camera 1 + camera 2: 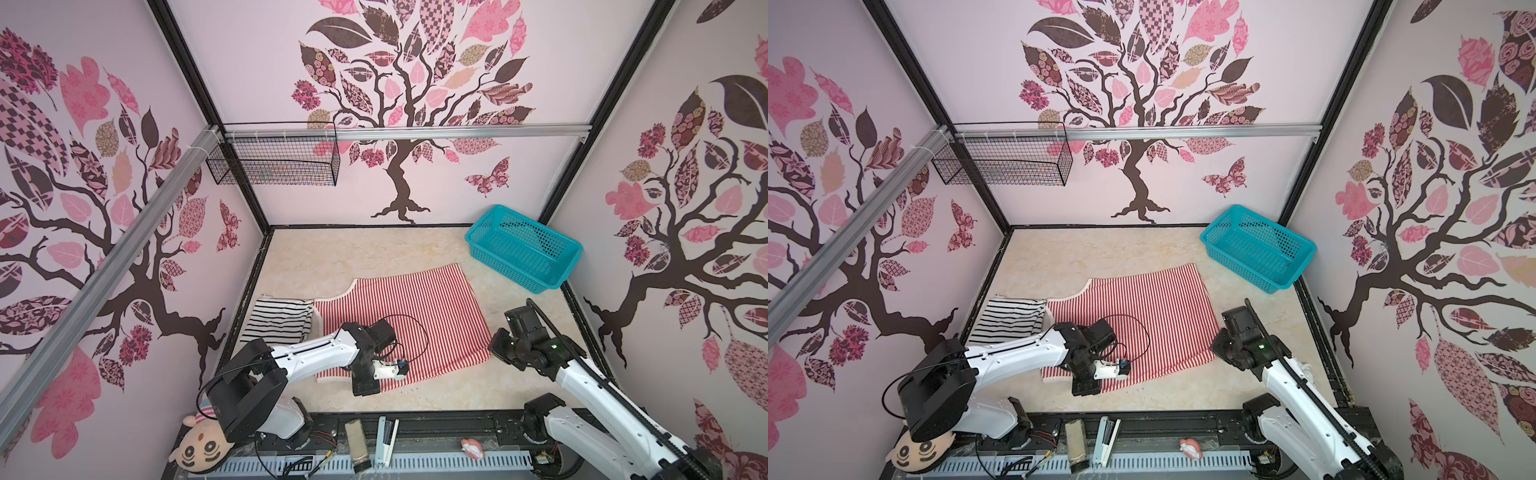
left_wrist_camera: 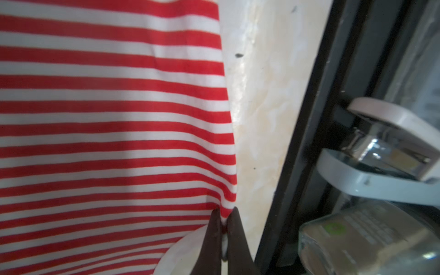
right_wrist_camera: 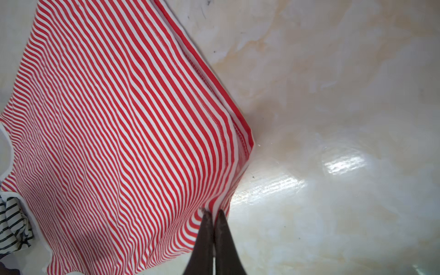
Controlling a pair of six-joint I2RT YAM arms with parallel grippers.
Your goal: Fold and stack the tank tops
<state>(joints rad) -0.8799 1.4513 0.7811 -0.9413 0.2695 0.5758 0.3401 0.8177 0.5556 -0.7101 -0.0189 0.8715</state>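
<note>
Tank tops, two of them, are seen lying on the pale marbled tabletop [image 1: 353, 253]. The red-and-white tank top [image 1: 415, 316] is spread flat near the middle, with its hem turned toward the right side and its pale-trimmed neck and armholes toward the left. The black-and-white tank top [image 1: 278, 320] is laid as a folded bundle at the left, just beside the shoulder end of the red-and-white one; whether the two touch cannot be told.

The left fingers [image 2: 215, 238] are closed on the near edge of the red-and-white tank top, close to a band of pale trim, and the stripes are drawn into creases that run toward the pinch. The right fingers [image 3: 204, 238] are closed on the same garment at its near right corner, beside the stitched hem, where the cloth is gathered into a small ridge.

A blue plastic basket [image 1: 515, 268] is set at the far right corner of the tabletop, a small gap away from the red-and-white tank top. A stapler [image 2: 381, 154] is seen beyond the black front rail, off the tabletop.
</note>
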